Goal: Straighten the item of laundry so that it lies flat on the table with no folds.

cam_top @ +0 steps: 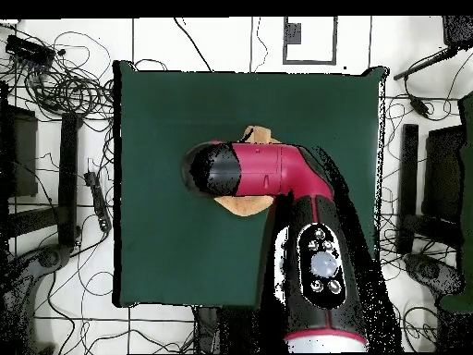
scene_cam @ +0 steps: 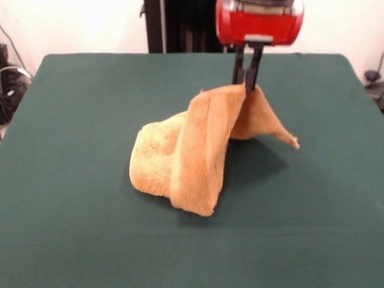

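Observation:
The golden-orange towel (scene_cam: 192,159) is lifted by one edge into a tent shape on the dark green table (scene_cam: 72,120). Its lower part rests folded on the cloth and one corner trails to the right. My gripper (scene_cam: 248,84) hangs from the red arm head, its black fingers shut on the towel's top edge near the table's middle. In the overhead view the red and black arm (cam_top: 268,176) covers most of the towel (cam_top: 248,205); only small orange bits show beside it, and the gripper is hidden under the arm.
Green table (cam_top: 166,139) surface surrounds the towel on all sides. Cables and black equipment (cam_top: 55,83) lie on the floor off the table's edges.

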You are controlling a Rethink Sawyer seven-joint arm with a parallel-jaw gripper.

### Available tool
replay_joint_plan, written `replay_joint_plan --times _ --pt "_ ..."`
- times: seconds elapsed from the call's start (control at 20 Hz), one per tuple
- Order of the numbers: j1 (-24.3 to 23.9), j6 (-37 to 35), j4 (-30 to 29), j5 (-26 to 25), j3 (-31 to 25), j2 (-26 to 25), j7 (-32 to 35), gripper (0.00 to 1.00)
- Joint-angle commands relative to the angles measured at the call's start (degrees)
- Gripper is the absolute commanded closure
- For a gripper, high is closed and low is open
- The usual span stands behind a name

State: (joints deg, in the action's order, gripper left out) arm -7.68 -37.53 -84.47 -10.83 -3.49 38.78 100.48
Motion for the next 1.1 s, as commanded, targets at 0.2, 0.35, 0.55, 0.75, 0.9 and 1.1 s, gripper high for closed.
replay_joint_plan --times 0.2,0.35,0.55,0.75,0.9,1.1 --pt "-0.2 11.2 2.7 1.6 0.9 -12.2 13.2 1.0" --pt "-1.7 12.5 2.2 1.3 0.2 -12.3 10.7 1.0" --pt "-3.2 12.7 1.0 1.2 -0.6 -11.5 8.4 1.0" --pt "-4.3 12.6 0.4 0.9 -1.3 -10.9 7.0 1.0" --pt "-4.7 12.8 0.2 0.7 -1.6 -10.9 6.7 1.0" --pt "-5.5 12.4 -0.5 0.8 -2.4 -10.0 6.2 1.0"
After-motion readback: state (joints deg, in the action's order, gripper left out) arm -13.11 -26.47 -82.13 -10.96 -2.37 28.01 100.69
